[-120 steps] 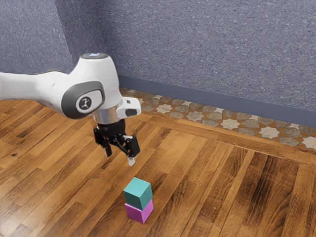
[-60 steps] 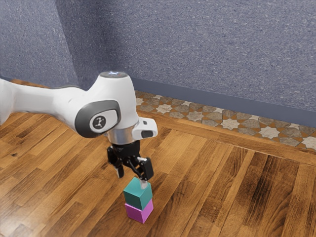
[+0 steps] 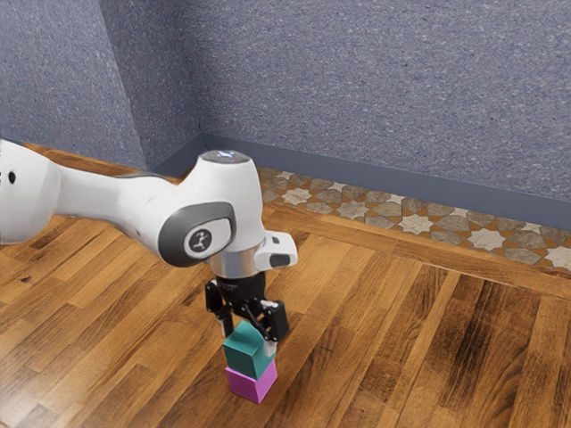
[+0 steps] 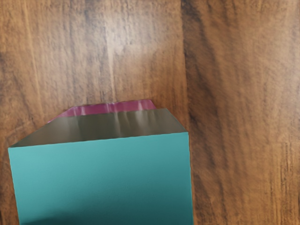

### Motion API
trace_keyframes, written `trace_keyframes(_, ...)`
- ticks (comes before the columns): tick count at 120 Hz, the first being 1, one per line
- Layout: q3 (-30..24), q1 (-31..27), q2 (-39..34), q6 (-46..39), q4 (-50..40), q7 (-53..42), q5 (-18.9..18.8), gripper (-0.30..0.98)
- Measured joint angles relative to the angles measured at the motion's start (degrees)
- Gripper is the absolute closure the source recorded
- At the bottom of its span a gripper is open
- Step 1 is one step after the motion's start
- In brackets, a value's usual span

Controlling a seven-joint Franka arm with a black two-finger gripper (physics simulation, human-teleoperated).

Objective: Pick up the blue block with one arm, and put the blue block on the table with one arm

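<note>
In the exterior view my gripper (image 3: 250,338) points down at the top of the teal-blue block (image 3: 248,354), open, one finger behind the block's far side and the other over its exterior-view right side. The blue block rests on a magenta block (image 3: 252,384), which stands on the wooden surface. From the wrist view, the blue block's top (image 4: 103,178) lies large and close beneath my hand, with a thin strip of the magenta block (image 4: 112,107) showing beyond its shaded side face.
Wooden planks (image 3: 384,330) surround the stacked blocks. Farther back run a strip of stone-patterned tiles (image 3: 415,223) and a blue-grey wall (image 3: 375,89).
My hand has come down and toward the exterior view's right, from above the stack to the blue block, its fingers staying apart. Both blocks have kept their places.
</note>
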State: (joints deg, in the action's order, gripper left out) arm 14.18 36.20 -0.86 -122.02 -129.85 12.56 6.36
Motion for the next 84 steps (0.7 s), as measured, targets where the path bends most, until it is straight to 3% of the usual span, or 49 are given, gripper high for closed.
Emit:
trace_keyframes(56,0.9,-0.8,4.3,-0.5,0.8,0.3,0.2,0.0)
trace_keyframes(84,0.9,-0.8,4.6,-1.0,0.7,0.5,0.4,0.25)
